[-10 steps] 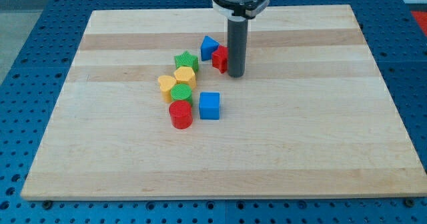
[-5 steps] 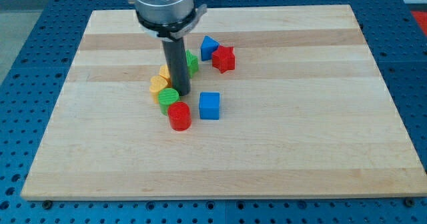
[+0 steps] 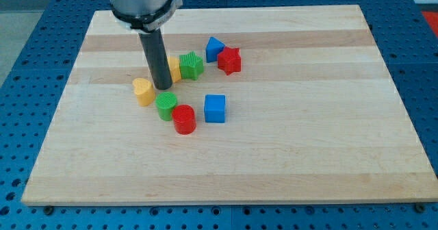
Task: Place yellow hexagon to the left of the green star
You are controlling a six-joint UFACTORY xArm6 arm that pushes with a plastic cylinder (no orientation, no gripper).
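Observation:
The green star [image 3: 192,65] lies on the wooden board [image 3: 308,134], left of the board's middle. The yellow hexagon [image 3: 174,69] sits touching the star's left side, half hidden behind my dark rod. My tip [image 3: 163,87] stands on the board just left of and below the hexagon, touching or nearly touching it. A yellow heart-shaped block [image 3: 142,91] lies left of my tip.
A green cylinder [image 3: 165,106] and a red cylinder [image 3: 184,118] lie below my tip. A blue cube [image 3: 215,108] sits to their right. A blue triangular block [image 3: 214,48] and a red star [image 3: 230,60] lie right of the green star.
My rod swept from beside the red star leftward through the cluster. The yellow hexagon now sits left of the green star, and the yellow heart slid out to the left.

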